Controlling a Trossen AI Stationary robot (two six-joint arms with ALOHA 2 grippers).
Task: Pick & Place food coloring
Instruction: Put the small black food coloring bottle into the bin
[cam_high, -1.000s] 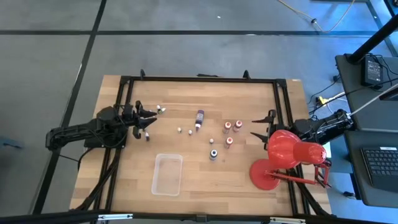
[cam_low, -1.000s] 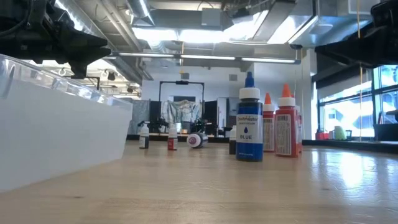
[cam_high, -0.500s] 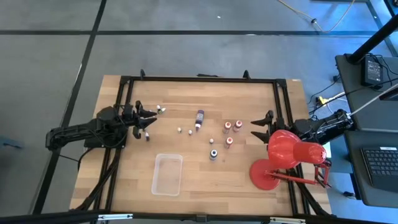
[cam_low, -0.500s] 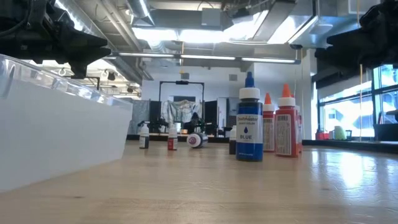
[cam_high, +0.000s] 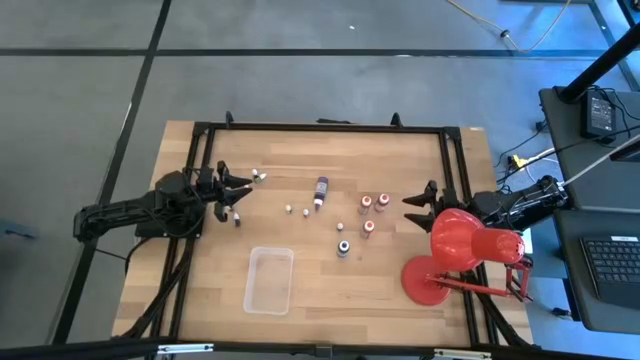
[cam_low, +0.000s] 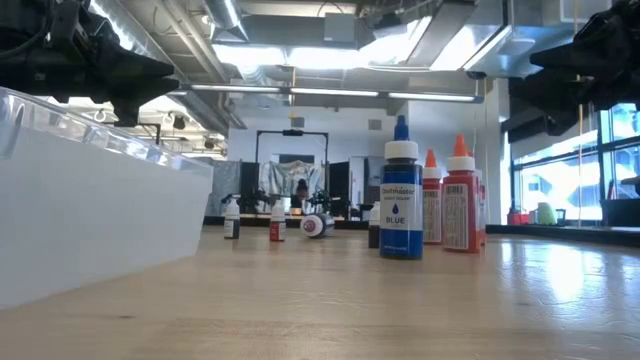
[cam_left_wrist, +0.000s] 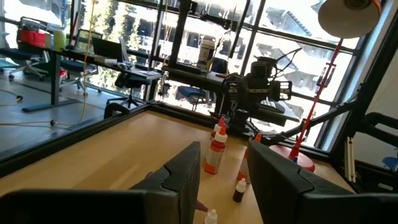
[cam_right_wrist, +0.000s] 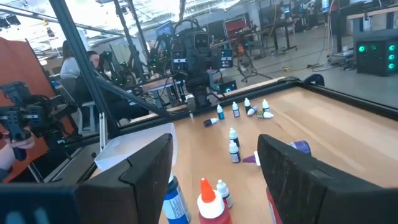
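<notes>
Left gripper (cam_high: 237, 193): at the table's left side, fingers (cam_left_wrist: 186, 171) spread apart with nothing between them; no bottle touches them.
Right gripper (cam_high: 417, 208): at the table's right edge, just beside the red desk lamp (cam_high: 462, 252); fingers (cam_right_wrist: 152, 165) set wide apart, holding nothing.
Food coloring near the left fingers: two small bottles (cam_high: 258, 176) lie just ahead of the fingertips, a white-capped one (cam_high: 237, 217) lies just beside them.
Food coloring mid-table: a long purple bottle (cam_high: 321, 190) lies between the two grippers, with two tiny white-capped bottles (cam_high: 296, 210) near it.
Food coloring near the right fingers: three red bottles (cam_high: 372, 208) stand in a cluster in front of the open jaws, apart from them; a blue bottle (cam_low: 401, 193) stands near that cluster.
Clear plastic tray (cam_high: 269, 280): on the wooden table (cam_high: 330, 290), well apart from both grippers, no bottle inside it.
</notes>
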